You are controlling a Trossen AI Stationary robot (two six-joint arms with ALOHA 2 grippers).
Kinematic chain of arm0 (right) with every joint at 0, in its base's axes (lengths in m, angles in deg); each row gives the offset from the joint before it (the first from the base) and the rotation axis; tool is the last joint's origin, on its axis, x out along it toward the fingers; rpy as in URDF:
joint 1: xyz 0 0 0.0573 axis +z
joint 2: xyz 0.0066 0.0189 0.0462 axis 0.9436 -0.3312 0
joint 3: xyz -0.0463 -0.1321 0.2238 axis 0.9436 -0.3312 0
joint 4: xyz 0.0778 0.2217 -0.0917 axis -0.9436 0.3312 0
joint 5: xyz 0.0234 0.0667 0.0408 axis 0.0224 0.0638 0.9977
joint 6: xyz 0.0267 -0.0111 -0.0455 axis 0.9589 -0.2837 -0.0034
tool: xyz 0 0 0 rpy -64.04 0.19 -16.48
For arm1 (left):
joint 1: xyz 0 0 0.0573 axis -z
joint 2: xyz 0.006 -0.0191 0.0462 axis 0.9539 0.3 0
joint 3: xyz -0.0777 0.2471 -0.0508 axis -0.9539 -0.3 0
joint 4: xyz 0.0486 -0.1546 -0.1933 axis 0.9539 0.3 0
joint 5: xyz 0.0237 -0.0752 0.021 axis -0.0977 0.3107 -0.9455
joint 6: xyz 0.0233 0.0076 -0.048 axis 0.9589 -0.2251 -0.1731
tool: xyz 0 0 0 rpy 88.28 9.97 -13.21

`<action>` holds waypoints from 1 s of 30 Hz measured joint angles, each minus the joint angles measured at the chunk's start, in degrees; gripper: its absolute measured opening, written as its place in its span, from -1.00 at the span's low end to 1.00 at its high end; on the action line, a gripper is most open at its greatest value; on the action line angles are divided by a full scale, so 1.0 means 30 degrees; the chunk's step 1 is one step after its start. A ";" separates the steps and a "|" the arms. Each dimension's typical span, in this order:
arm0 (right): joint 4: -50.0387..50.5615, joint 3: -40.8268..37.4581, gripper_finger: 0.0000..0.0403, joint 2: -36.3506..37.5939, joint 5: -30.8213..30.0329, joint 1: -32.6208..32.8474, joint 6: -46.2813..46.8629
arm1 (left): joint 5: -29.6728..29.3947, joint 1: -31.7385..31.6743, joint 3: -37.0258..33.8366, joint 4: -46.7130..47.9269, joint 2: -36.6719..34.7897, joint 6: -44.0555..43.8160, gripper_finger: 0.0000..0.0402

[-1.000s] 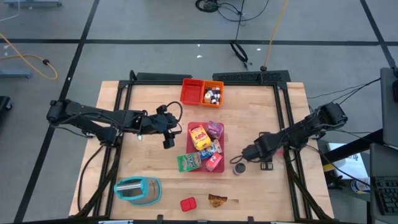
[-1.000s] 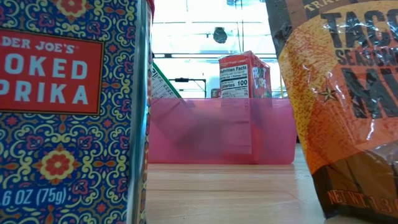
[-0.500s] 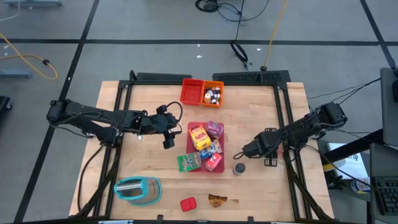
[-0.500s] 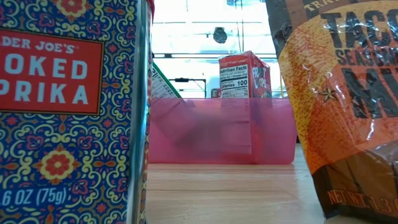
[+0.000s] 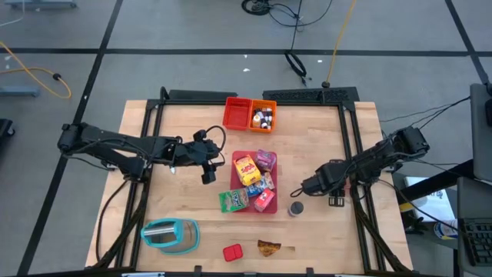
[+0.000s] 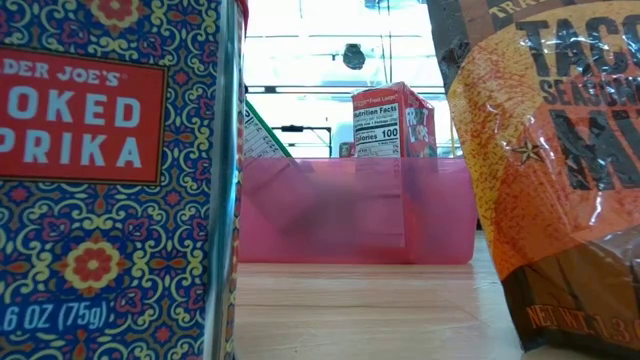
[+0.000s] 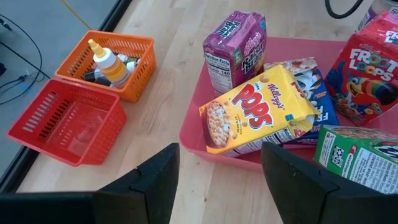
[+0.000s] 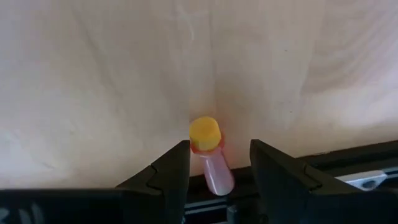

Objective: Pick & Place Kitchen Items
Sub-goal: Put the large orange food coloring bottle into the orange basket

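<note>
A small pink bottle with a yellow cap (image 8: 210, 158) lies on the wood beside the dark right rail (image 8: 323, 171). My right gripper (image 5: 334, 200) hangs open above it, one finger on each side and a gap on both. The pink tray (image 5: 240, 183) holds the yellow box (image 7: 255, 112), purple box (image 7: 233, 43), red box (image 7: 367, 68) and green box (image 7: 357, 155). A grey can (image 5: 296, 208) stands on the table to the right of the tray. My left gripper (image 7: 221, 186) is open over the table at the tray's left side, holding nothing.
The red bin (image 5: 237, 112) and the orange bin with small bottles (image 5: 264, 115) stand at the far edge. A teal appliance (image 5: 170, 235), a red tin (image 5: 233, 251) and a brown packet (image 5: 269, 248) sit near the front edge. Bare wood lies between the can and the right rail.
My right gripper has tipped further down, its fingers swinging a little toward the table's right edge. Nothing else has moved.
</note>
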 joint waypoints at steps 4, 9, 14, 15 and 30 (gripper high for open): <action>-0.0719 -0.0619 -0.21 0.0006 -0.0014 -0.0002 0.0173 | 0.0000 0.0000 0.0000 -0.0004 0.0000 0.0051 0.13; -0.1944 -0.1281 -0.26 0.0043 0.0030 -0.0017 0.0359 | 0.0000 0.0000 0.0000 -0.0004 0.0000 0.0095 0.13; -0.1733 -0.1332 -0.64 0.0043 0.0103 -0.0046 0.0410 | 0.0006 0.0000 0.0000 -0.0004 0.0000 0.0095 0.13; -0.1733 -0.1332 -0.72 0.0038 0.0103 -0.0046 0.0398 | 0.0000 0.0000 0.0000 -0.0004 0.0000 0.0095 0.13; -0.0143 0.2085 -0.75 -0.0016 -0.2657 -0.0800 0.0520 | 0.0000 -0.0007 0.0000 -0.0019 0.0000 0.0328 0.13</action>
